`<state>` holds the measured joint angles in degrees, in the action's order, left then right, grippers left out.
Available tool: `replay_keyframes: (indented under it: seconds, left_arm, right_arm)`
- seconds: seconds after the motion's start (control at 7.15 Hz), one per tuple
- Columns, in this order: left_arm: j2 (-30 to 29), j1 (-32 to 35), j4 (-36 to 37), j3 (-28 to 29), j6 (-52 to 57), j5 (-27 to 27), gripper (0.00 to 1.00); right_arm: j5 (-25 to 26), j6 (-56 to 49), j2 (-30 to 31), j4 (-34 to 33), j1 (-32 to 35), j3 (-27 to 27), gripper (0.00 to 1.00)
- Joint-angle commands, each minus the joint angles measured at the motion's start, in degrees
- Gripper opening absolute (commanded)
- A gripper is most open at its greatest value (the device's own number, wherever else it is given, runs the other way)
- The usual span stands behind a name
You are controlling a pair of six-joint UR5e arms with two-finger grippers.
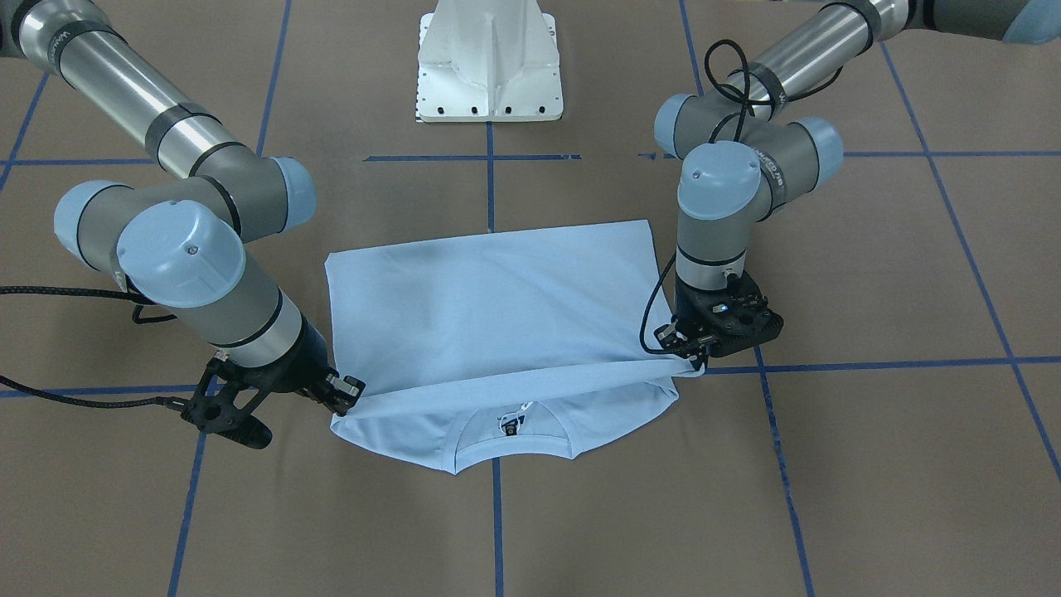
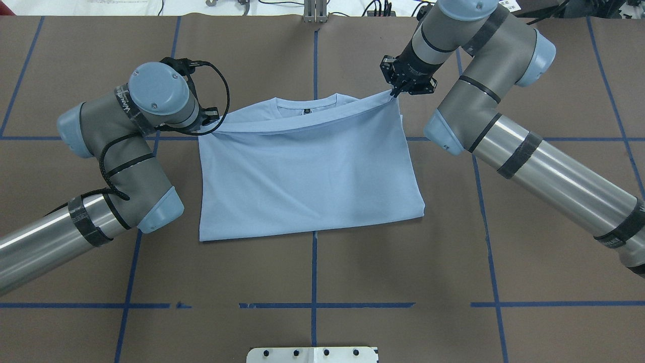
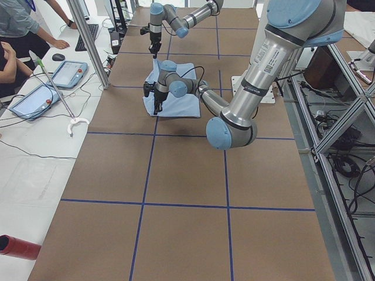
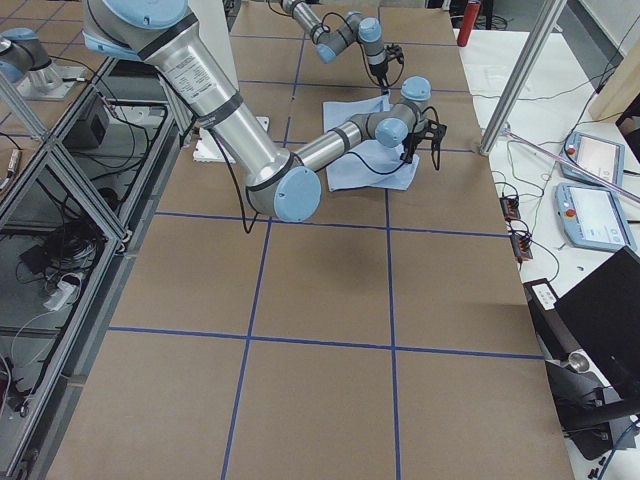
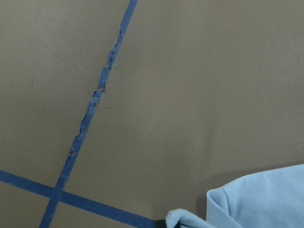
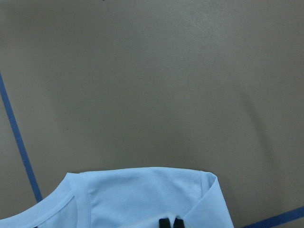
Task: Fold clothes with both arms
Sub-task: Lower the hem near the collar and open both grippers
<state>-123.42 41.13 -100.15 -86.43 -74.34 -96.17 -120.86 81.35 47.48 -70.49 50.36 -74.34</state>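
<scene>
Shirt (image 2: 307,171) sat mid-frame in the overhead view on the desk (image 2: 504,252), with its lower half doubled up toward the collar (image 2: 302,107). Left claw (image 1: 695,358) and right claw (image 2: 395,92) were each pinching a corner of that top layer, which was stretched taut between them just short of the collar. My worry: both seemed to have only a sliver of cloth. An uneven pull could've popped a corner loose and made the fold crooked or bunched.
</scene>
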Motion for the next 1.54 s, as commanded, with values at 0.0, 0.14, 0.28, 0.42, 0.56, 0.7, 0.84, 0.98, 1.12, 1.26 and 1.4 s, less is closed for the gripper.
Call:
replay_keyframes:
  seconds: [0.0, 0.14, 0.28, 0.42, 0.56, 0.7, 0.84, 0.98, 1.12, 1.26, 1.4]
  left_arm:
    - [-0.95, 0.09, 0.13, 0.03, -0.01, -0.07, 0.0]
    - [-0.95, 0.35, 0.04, 0.03, -0.01, -0.07, 0.0]
    - [-1.12, 0.53, 0.04, 0.03, -0.01, -0.07, 0.0]
    - [-1.12, 0.62, 0.04, 0.03, -0.01, -0.07, 0.0]
    - [-1.12, 0.62, -0.05, 0.03, -0.01, -0.07, 0.0]
    - [-1.38, 0.62, -0.05, 0.03, -0.01, -0.07, 0.0]
    - [-1.56, 0.53, -0.05, 0.12, -0.01, -0.07, 0.0]
    - [-1.91, 0.53, -0.14, 0.73, -0.01, -0.07, 0.0]
    - [-2.35, 0.53, -0.14, 1.34, -0.01, -0.07, 0.0]
    - [-2.35, 0.53, -0.22, 1.35, -0.45, 0.01, 0.55]
    - [-2.35, 0.53, -0.14, 1.61, -0.36, 0.1, 0.93]
  right_arm:
    - [-0.07, -0.31, 0.41, 0.0, 0.35, 0.16, 0.0]
    - [-0.07, -1.1, 0.76, 0.0, 0.53, 0.16, 0.0]
    - [0.01, -1.19, 0.85, 0.0, 0.53, 0.24, 0.0]
    - [0.01, -1.19, 0.94, 0.0, 0.45, 0.33, 0.0]
    - [0.01, -1.28, 0.94, 0.0, 0.45, 0.59, 0.0]
    - [0.01, -1.28, 0.77, 0.0, 0.36, 0.68, 0.0]
    - [-0.07, -1.28, 0.59, 0.0, 0.1, 0.68, 0.0]
    - [-0.07, -1.28, 0.59, 0.0, 0.01, 0.6, 0.0]
    - [0.01, -1.28, 1.03, 2.0, -0.17, 0.68, 0.0]
    - [0.28, -1.37, 3.64, 7.76, -0.34, 0.77, 0.23]
    - [0.37, -1.54, 4.1, 9.91, -0.43, 1.73, 0.99]
